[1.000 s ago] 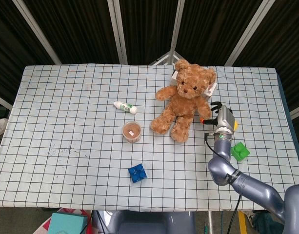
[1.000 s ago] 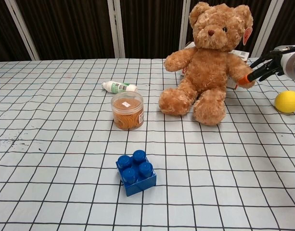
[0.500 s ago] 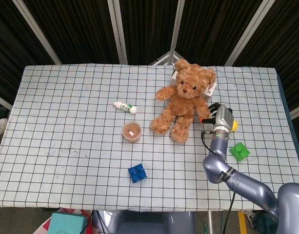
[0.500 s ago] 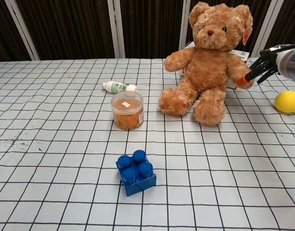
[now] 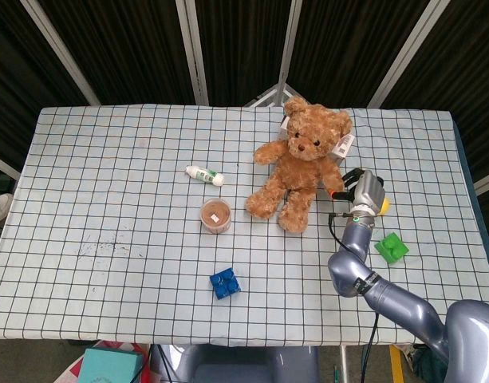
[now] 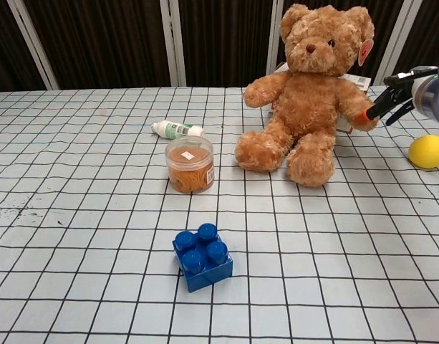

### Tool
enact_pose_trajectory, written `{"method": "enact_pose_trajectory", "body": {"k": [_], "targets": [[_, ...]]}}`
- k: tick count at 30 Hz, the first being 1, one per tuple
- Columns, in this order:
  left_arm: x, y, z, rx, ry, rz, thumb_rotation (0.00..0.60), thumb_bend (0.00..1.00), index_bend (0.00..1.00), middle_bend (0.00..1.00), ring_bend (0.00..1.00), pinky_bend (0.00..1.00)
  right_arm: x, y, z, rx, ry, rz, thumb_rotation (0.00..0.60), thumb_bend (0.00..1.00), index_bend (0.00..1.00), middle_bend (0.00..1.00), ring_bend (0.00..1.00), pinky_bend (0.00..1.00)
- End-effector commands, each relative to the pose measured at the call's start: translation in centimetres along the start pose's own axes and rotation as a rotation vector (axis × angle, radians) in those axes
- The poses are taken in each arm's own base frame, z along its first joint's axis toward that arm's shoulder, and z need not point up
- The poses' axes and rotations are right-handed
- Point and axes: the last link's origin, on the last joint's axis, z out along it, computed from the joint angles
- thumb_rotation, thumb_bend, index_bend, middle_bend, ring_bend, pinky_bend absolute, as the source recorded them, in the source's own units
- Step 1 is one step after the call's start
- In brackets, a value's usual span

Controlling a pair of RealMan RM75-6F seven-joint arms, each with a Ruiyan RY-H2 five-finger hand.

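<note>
While the teddy bear (image 6: 312, 93) sits upright at the far right of the checked surface (image 5: 108, 183), propped against a small box behind it, my right hand (image 5: 360, 191) reaches its near paw, fingers (image 6: 391, 97) spread and an orange fingertip touching the plush, nothing pinched so far. Just right of my hand lies a yellow ball (image 6: 428, 151), with a green block (image 5: 392, 247) nearer. My left hand shows in neither view

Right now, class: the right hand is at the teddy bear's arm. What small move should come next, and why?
Probably close the right hand on the teddy bear: its fingers are spread, an orange fingertip is at the bear's paw, and nothing is held.
</note>
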Motion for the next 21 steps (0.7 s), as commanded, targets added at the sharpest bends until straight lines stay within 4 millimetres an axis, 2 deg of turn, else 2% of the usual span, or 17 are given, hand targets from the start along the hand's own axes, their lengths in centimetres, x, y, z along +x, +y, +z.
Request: {"method": "enact_pose_trajectory", "body": {"k": [1, 3, 6, 15, 21], "targets": [[0.0, 0.0, 0.0, 0.001, 0.0, 0.0, 0.6, 0.17, 0.2, 0.06, 0.01, 0.14, 0.1, 0.1, 0.2, -0.006, 0.015, 0.012, 0.6, 0.27, 0.62, 0.58, 0.53, 0.11], [0.0, 0.0, 0.0, 0.003, 0.0, 0.0, 0.6, 0.17, 0.2, 0.06, 0.01, 0.14, 0.1, 0.4, 0.3, -0.012, 0.027, 0.01, 0.6, 0.4, 0.66, 0.61, 0.55, 0.13], [0.0, -0.1, 0.1, 0.004, 0.001, 0.0, 0.6, 0.17, 0.2, 0.06, 0.01, 0.14, -0.1, 0.5, 0.3, -0.018, 0.027, 0.007, 0.6, 0.48, 0.68, 0.62, 0.57, 0.14], [0.0, -0.1, 0.1, 0.005, 0.001, 0.001, 0.6, 0.17, 0.2, 0.06, 0.01, 0.14, -0.3, 1.1, 0.4, -0.02, 0.011, -0.003, 0.6, 0.52, 0.69, 0.62, 0.57, 0.14], [0.0, 0.0, 0.1, 0.005, 0.001, 0.002, 0.6, 0.17, 0.2, 0.06, 0.01, 0.14, 0.6, 0.7, 0.4, 0.001, 0.039, 0.003, 0.6, 0.52, 0.69, 0.62, 0.57, 0.14]]}}
